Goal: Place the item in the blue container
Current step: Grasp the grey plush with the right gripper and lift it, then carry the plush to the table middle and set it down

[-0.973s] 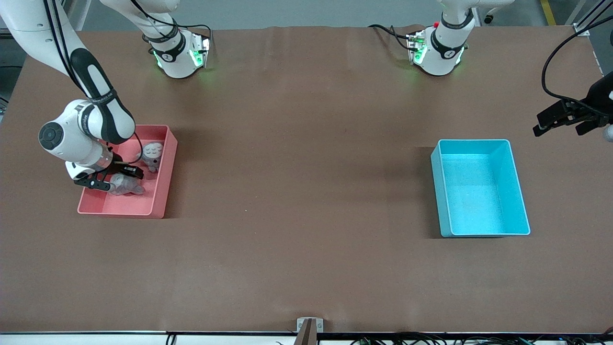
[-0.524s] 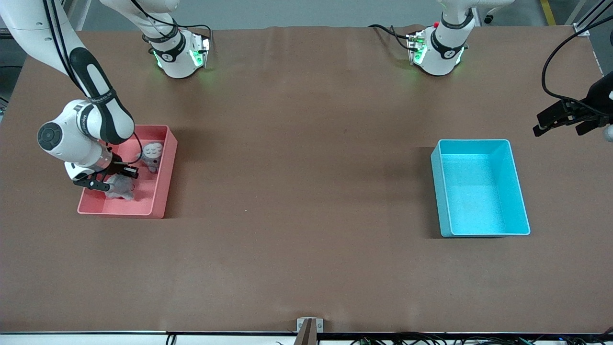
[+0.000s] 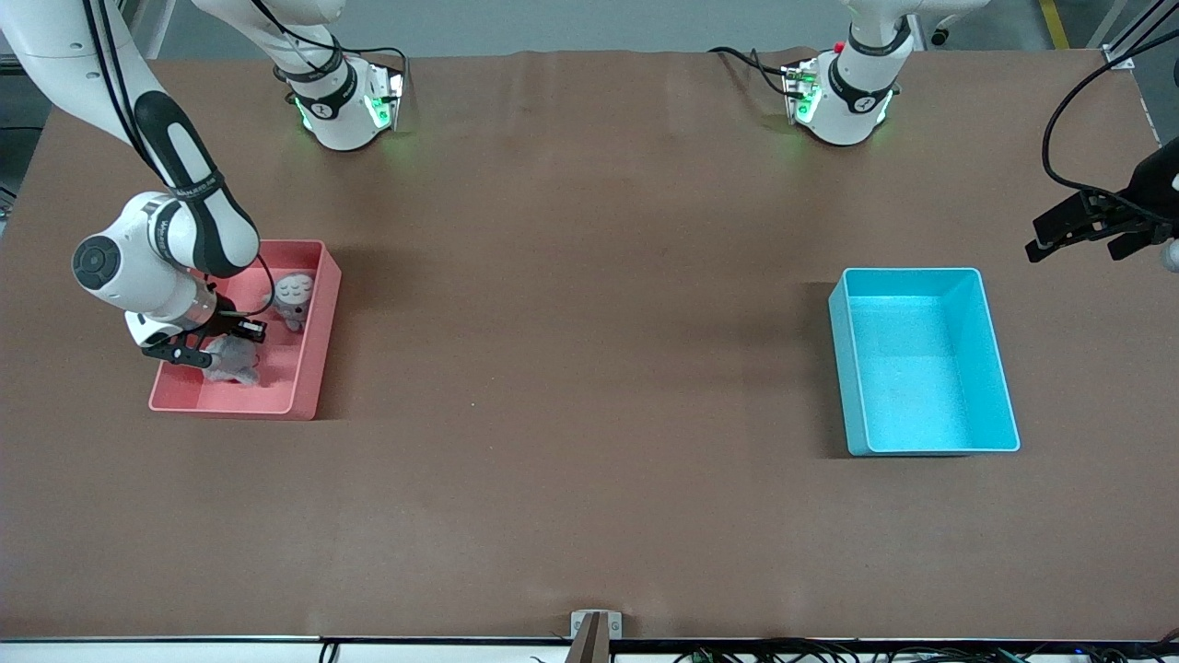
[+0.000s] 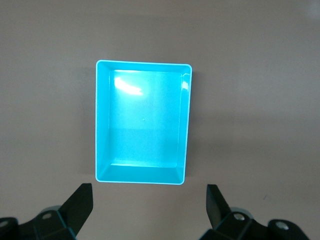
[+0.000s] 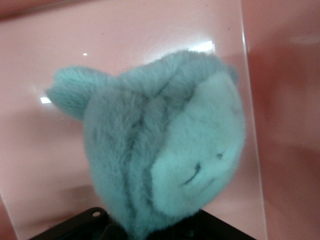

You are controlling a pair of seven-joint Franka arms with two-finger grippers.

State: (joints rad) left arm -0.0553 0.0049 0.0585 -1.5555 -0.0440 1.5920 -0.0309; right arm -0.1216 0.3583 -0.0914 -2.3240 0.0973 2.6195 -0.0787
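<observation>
A grey plush toy (image 3: 232, 366) lies in the pink bin (image 3: 311, 361) toward the right arm's end of the table. My right gripper (image 3: 221, 346) reaches down into that bin and is shut on the toy. In the right wrist view the plush toy (image 5: 165, 155) bulges out from my right gripper (image 5: 150, 226), and its fur hides the fingertips. The blue container (image 3: 842, 368) stands toward the left arm's end, with nothing in it. My left gripper (image 3: 1082, 230) hangs open over the bare table beside the blue container (image 4: 184, 120), and in the left wrist view nothing is between my left gripper's (image 4: 150, 197) fingers.
A second grey plush with a spotted round face (image 3: 293, 295) lies in the pink bin, at the end nearer the robots' bases. Brown table surface stretches between the two bins.
My right gripper has closed on the grey plush toy, squeezing it and drawing it slightly toward the bin's outer wall. The left arm has not moved.
</observation>
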